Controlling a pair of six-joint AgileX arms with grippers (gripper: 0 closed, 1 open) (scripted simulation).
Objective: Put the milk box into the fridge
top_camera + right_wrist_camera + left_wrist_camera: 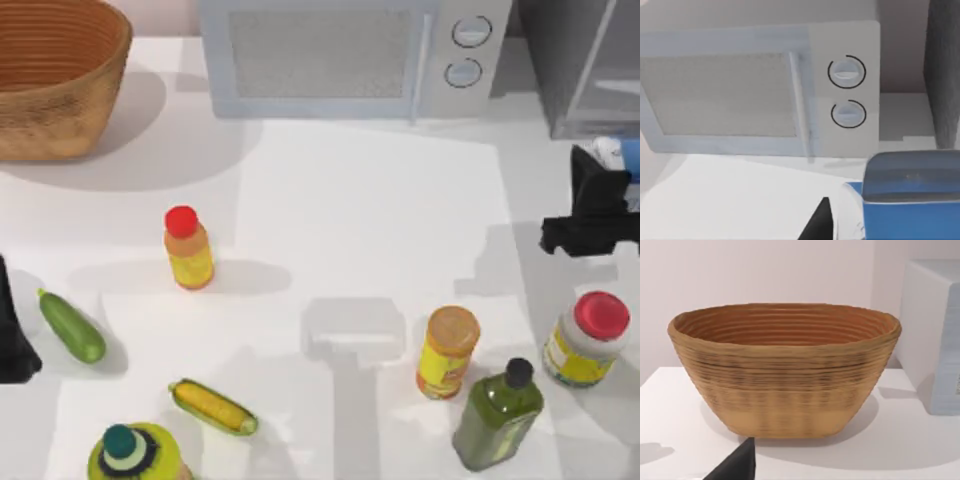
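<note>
Milk box [628,155] sits gripped in the right claw [600,190], raised just below the fridge [585,70] for loading. Left claw [15,340] idles at the tabletop's [350,200] left edge; its grip, I cannot tell.

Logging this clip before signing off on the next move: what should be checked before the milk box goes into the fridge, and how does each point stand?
1. Milk box right by the right end effector: ok.
2. Firm hold on the milk box: cannot tell.
3. Fridge door open: cannot tell.
4. Microwave out of the way: ok, it stands to the left of the fridge.
5. Red-capped jar apart from the right end effector: ok, it stands nearer the table's front.
6. Left end effector out of the way: ok, parked at the table's left edge.
</note>
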